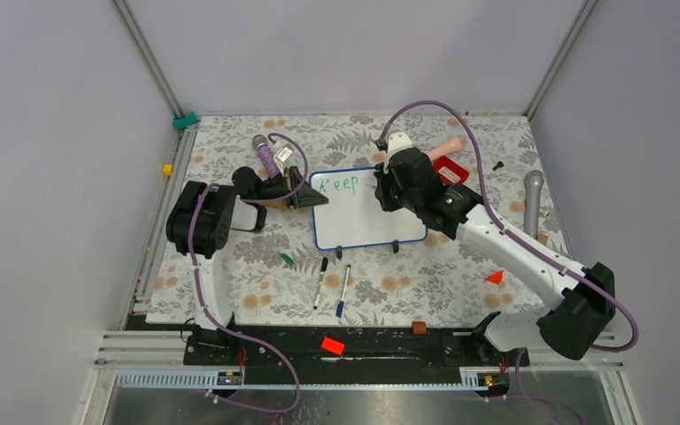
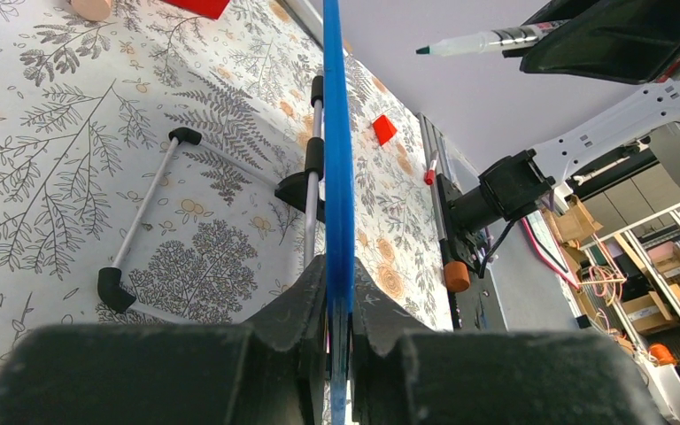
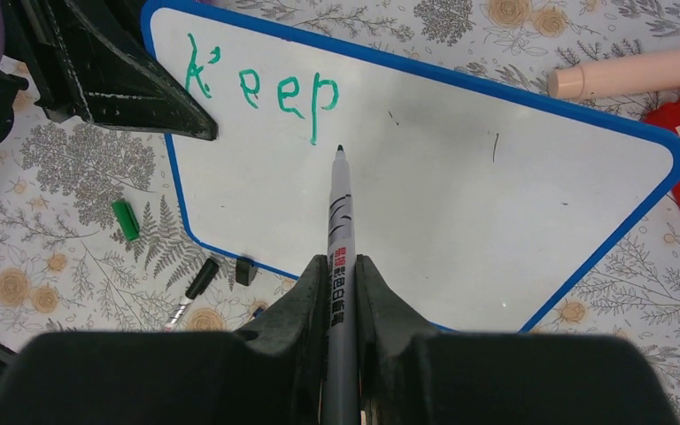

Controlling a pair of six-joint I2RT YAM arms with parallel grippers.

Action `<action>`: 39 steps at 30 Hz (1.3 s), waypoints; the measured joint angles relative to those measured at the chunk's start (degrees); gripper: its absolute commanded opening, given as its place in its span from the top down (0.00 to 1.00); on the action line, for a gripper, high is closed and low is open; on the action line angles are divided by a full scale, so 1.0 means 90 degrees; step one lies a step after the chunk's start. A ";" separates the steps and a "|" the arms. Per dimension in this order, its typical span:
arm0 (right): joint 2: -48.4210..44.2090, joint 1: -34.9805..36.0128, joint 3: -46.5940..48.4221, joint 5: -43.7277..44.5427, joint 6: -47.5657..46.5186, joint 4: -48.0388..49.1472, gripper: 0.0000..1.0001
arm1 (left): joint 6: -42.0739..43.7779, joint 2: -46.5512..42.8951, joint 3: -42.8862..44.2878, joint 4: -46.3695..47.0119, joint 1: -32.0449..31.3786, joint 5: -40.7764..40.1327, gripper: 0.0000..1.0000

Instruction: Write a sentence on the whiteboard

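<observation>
The whiteboard (image 1: 363, 221), white with a blue rim, stands tilted on its folding legs on the floral mat. Of the sentence, the green word "Keep" (image 1: 338, 184) stands at its upper left, clear in the right wrist view (image 3: 266, 88). My left gripper (image 1: 312, 199) is shut on the board's left rim, seen edge-on between its fingers (image 2: 339, 274). My right gripper (image 3: 342, 266) is shut on a grey marker (image 3: 340, 212). The marker's dark tip is just below the "p". The tip does not touch the board.
A green cap (image 1: 287, 258) and two capped markers (image 1: 320, 282) (image 1: 343, 290) lie in front of the board. A red block (image 1: 450, 168) and a peach cylinder (image 1: 447, 148) sit behind its right corner. A grey microphone (image 1: 532, 199) lies at the right.
</observation>
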 measured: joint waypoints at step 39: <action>0.0447 0.0000 0.0437 0.0692 -0.0066 -0.0396 1.00 | 0.0138 0.0000 -0.0017 -0.0049 -0.0034 0.0027 1.00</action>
